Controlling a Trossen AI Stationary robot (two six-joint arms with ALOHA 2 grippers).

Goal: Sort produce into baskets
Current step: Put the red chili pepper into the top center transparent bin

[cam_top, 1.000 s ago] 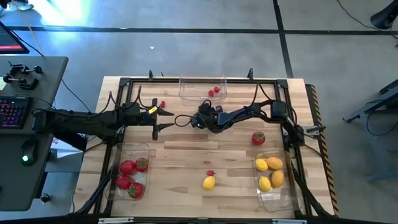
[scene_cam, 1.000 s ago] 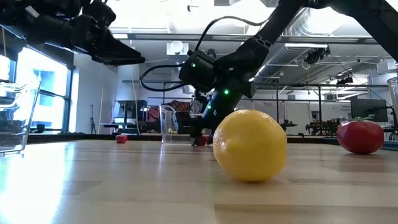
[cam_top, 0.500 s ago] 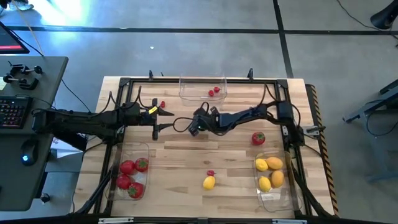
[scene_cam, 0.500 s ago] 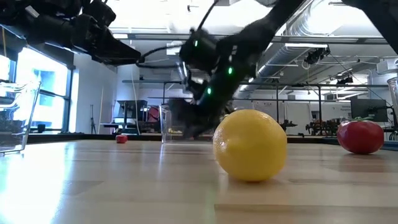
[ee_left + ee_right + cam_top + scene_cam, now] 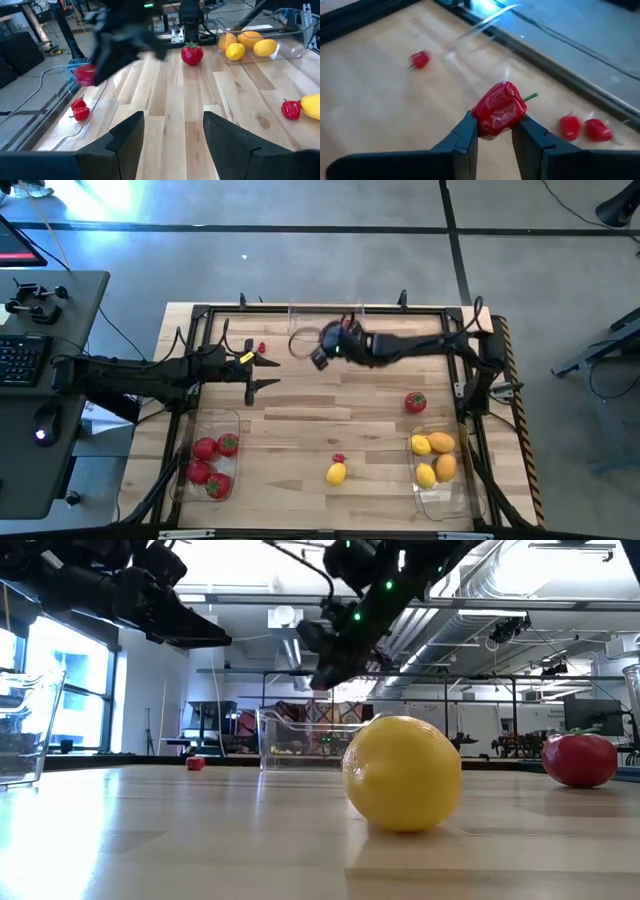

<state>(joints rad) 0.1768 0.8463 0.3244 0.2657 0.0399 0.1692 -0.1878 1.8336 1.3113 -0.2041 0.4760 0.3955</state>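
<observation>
My right gripper [image 5: 496,124] is shut on a small red berry [image 5: 499,109] with a green stem. It hangs above the table just near of the far clear basket [image 5: 300,318]; two red berries [image 5: 582,128] lie in that basket. My left gripper [image 5: 266,372] waits open at the table's left, above the wood. Another berry [image 5: 262,348] lies loose by it. A loose tomato [image 5: 415,402], a lemon [image 5: 336,473] and a berry [image 5: 339,458] rest on the table. My right gripper pinches the red berry's lower half [image 5: 492,125] between its two fingertips, one on either side. The fingers slant down from the table's right. The berry is lifted clear of the table, and its green stem [image 5: 532,95] sticks out sideways.
A near-left basket [image 5: 232,418] holds tomatoes and a near-right basket [image 5: 460,492] holds lemons. A black metal frame [image 5: 200,312] runs round the table. Bare wood lies in the table's middle. A desk with a keyboard [image 5: 20,358] stands off the table's left.
My right gripper has risen from the table with the red berry, which lay on the wood beneath it a second ago. It has gone straight up, beside the far basket, and has rolled. The berry now hangs clear of the table.
</observation>
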